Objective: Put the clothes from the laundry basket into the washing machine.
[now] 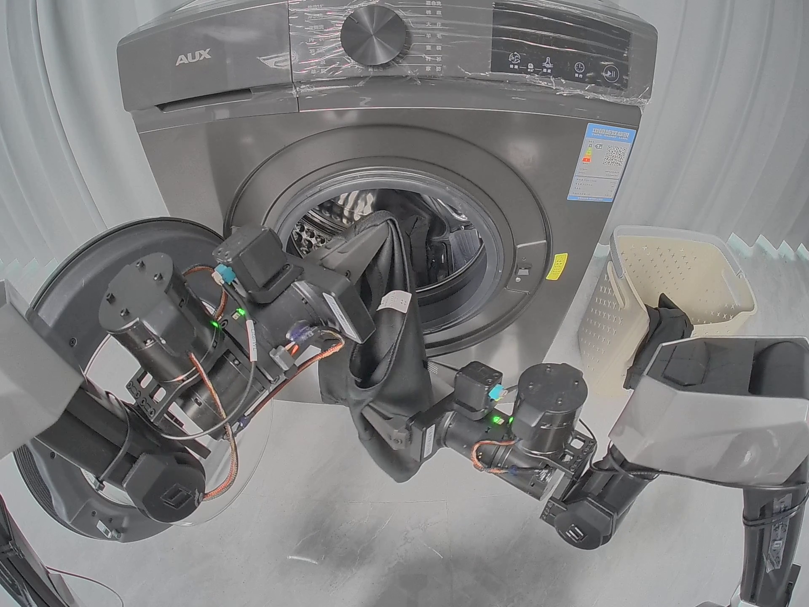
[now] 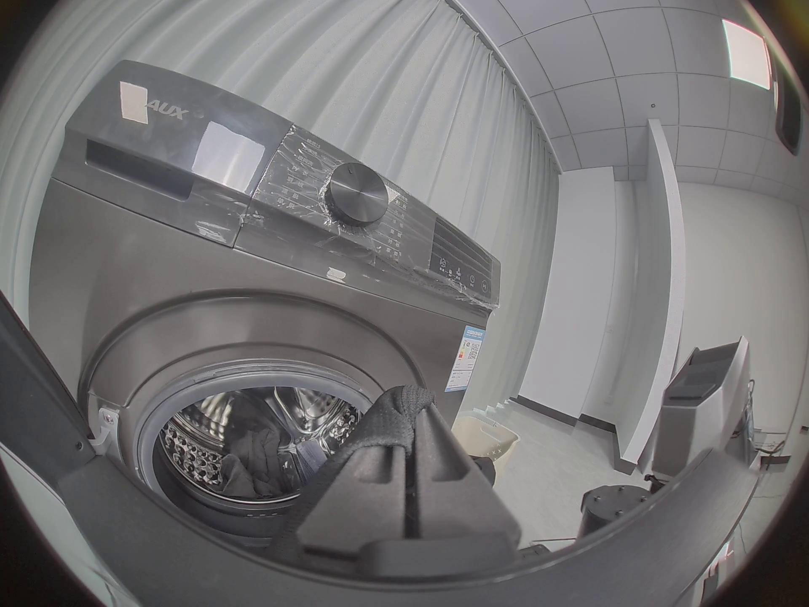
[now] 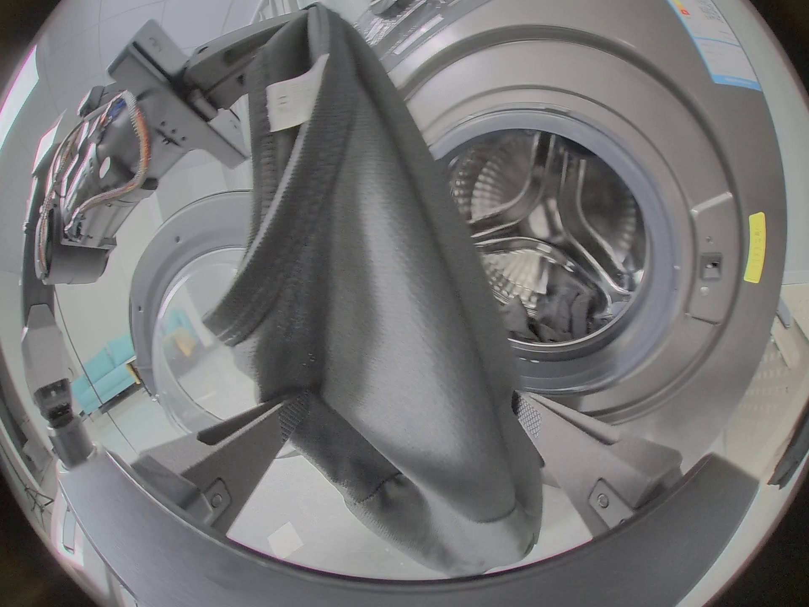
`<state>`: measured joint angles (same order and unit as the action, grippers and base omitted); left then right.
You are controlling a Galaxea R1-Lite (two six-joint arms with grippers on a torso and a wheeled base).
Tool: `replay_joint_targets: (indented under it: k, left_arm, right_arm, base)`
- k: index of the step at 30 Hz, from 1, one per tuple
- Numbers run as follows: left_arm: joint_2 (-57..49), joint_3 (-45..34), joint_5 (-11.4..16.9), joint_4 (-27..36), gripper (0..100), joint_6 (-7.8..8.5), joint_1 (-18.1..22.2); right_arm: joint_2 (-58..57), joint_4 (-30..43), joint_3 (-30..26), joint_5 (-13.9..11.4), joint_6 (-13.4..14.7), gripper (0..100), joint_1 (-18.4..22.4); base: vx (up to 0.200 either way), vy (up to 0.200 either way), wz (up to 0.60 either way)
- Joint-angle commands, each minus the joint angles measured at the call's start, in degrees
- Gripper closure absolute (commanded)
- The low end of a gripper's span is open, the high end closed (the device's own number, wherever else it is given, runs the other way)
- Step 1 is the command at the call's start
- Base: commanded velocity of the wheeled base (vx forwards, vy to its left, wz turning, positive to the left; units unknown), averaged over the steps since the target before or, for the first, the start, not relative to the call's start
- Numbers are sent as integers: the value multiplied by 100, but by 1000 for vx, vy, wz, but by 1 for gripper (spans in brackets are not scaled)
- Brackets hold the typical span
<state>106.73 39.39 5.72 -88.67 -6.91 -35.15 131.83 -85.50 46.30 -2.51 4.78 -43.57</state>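
A dark grey garment (image 1: pixel 389 356) hangs in front of the washing machine's round opening (image 1: pixel 472 212). My left gripper (image 1: pixel 379 233) is shut on its top edge, level with the upper left of the opening; in the left wrist view the cloth (image 2: pixel 392 410) bunches over the closed fingers (image 2: pixel 371 482). My right gripper (image 1: pixel 396 433) sits low at the garment's bottom, open, with the cloth (image 3: pixel 379 280) hanging between its spread fingers (image 3: pixel 253 440). Dark clothes (image 3: pixel 548 314) lie inside the drum. The cream laundry basket (image 1: pixel 708 271) stands at the right with a dark garment (image 1: pixel 666 322) over its rim.
The machine's door (image 1: pixel 93 263) is swung open to the left, behind my left arm. Bare grey floor (image 1: pixel 354 533) stretches in front of the machine. Pale curtains (image 1: pixel 733 111) hang behind it.
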Motion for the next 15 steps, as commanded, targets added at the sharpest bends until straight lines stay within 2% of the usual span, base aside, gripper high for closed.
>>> replay_joint_targets:
  k: [1, 8, 15]
  left_arm:
    - [-12, -10, 0, -1, 100, -3, -10]
    - [-108, -1, 0, -10, 100, -3, -80]
    - [-302, -72, 8, -10, 100, -3, -133]
  right_arm:
    - [-26, 43, 107, 14, 14, 0, -213]
    - [141, 148, 591, 75, 32, 0, -90]
    - [431, 324, 933, 75, -12, 0, 217]
  base:
    - [0, 0, 0]
    - [0, 0, 0]
    - [0, 0, 0]
